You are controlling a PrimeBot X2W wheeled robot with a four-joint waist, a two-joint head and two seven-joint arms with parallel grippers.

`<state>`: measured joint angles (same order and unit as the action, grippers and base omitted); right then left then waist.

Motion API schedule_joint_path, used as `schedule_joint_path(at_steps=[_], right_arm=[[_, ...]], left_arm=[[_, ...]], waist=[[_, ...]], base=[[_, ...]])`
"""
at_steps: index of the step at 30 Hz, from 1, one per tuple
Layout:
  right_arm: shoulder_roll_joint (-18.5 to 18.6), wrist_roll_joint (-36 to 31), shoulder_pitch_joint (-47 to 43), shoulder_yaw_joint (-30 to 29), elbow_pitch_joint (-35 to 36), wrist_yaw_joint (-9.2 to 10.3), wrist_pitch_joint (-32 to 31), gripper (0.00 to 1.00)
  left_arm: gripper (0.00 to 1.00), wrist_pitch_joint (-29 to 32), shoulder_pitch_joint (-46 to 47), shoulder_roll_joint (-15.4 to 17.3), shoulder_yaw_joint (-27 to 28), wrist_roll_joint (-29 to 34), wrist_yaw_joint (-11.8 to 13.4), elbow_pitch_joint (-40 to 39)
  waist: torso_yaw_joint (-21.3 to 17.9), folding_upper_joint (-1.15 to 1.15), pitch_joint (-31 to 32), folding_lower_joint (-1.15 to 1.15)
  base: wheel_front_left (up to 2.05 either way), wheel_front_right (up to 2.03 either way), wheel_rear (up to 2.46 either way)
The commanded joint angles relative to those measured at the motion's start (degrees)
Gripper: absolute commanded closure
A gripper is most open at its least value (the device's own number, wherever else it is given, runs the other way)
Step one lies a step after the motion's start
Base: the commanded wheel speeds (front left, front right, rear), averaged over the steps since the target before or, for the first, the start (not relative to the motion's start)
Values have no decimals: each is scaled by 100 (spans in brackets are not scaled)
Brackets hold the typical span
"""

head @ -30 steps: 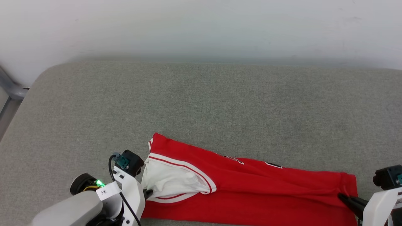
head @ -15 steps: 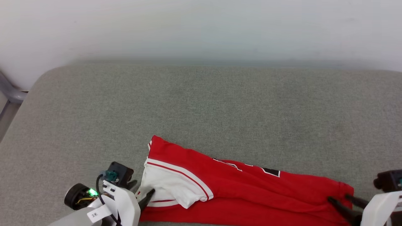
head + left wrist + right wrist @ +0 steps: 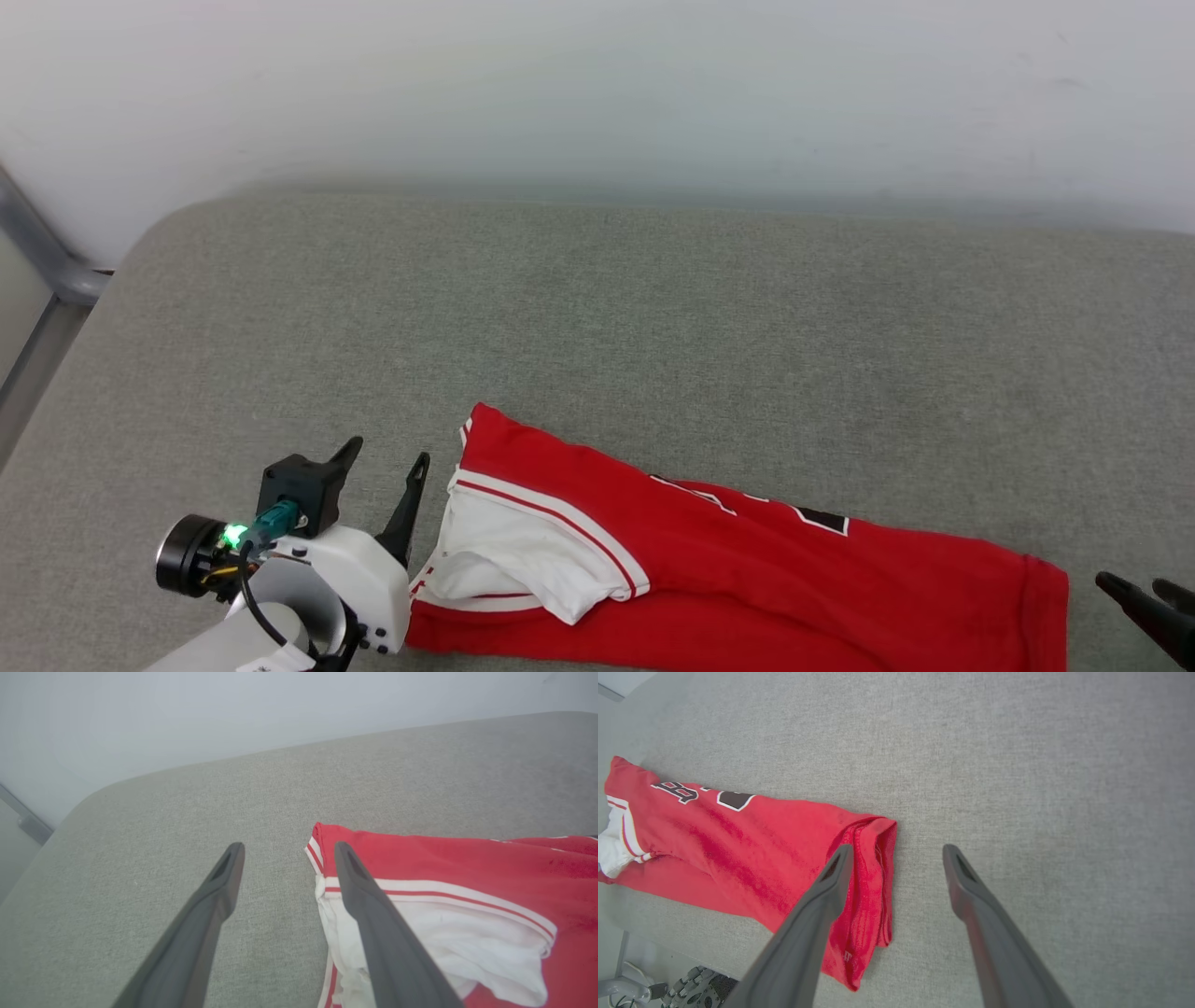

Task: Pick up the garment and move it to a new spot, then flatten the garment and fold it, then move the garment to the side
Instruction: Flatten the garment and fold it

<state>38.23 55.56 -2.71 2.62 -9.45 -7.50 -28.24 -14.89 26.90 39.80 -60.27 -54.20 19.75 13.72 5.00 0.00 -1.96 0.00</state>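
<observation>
Red jersey T-shirt (image 3: pixel 794 579) lies folded lengthwise on grey fabric surface (image 3: pixel 653 327); left claw (image 3: pixel 387 452) and right claw (image 3: pixel 1131 581) stand open at opposite ends, gripping nothing.

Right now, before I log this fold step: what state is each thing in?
shirt: folded into a long strip, lying on the cushion, white sleeve on top, held by nothing.
left gripper: jaws open, empty, beside the sleeve end.
right gripper: jaws open, empty, by the hem end.
</observation>
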Motion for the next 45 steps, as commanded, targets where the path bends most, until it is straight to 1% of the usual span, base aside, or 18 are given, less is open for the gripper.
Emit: schedule_joint_path(at_steps=[1,4,6,10,18,24,28,29,30,31,35,39,45], right_arm=[[-9,83,-102,-43,-49,3,-89,0],[-143,154,-205,-113,-176,3,-309,0],[-239,164,-246,-99,-258,3,-441,0],[-414,124,-236,-39,-377,3,-525,0],[-621,66,21,201,-624,3,-538,0],[-787,110,251,601,-867,3,-519,0],[-825,144,377,862,-976,3,-416,0],[-814,150,401,940,-1005,2,-389,3],[-798,132,443,998,-1024,2,-324,77],[-779,131,466,1030,-1053,2,-253,100],[-625,184,554,1080,-1224,4,-28,100],[-342,316,590,966,-1400,7,147,100],[105,491,478,733,-1631,6,296,100]], left_arm=[[0,-31,-91,-40,190,161,84,-111],[0,-34,-381,-158,712,611,271,-386],[0,-33,-589,-272,1061,944,349,-519],[0,-34,-992,-535,1689,1582,401,-725],[0,-35,-1616,-1184,2766,2659,233,-958],[0,-36,-1983,-1744,3413,3356,-5,-1064],[0,-35,-2166,-2072,3764,3810,-165,-1093],[0,-35,-2211,-2152,3827,3907,-213,-1090],[0,-35,-2246,-2220,3909,4000,-263,-1095],[0,-35,-2283,-2278,3974,4078,-322,-1093],[0,-35,-2420,-2477,4210,4333,-515,-1043],[0,-36,-2540,-2607,4368,4536,-723,-1013],[0,-36,-2708,-2819,4563,4672,-1017,-963]], waist=[[49,0,-24,0],[126,0,-76,0],[165,0,-111,0],[243,0,-195,0],[374,0,-337,0],[449,0,-391,0],[476,0,-394,0],[481,0,-389,0],[484,0,-383,0],[485,0,-374,0],[473,0,-301,0],[440,0,-212,0],[399,0,-63,0]], base=[[0,0,0],[0,0,0],[0,0,0],[0,0,0],[0,0,0],[0,0,0],[0,0,0],[0,0,0],[0,0,0],[0,0,0],[0,0,0],[0,0,0],[0,0,0]])
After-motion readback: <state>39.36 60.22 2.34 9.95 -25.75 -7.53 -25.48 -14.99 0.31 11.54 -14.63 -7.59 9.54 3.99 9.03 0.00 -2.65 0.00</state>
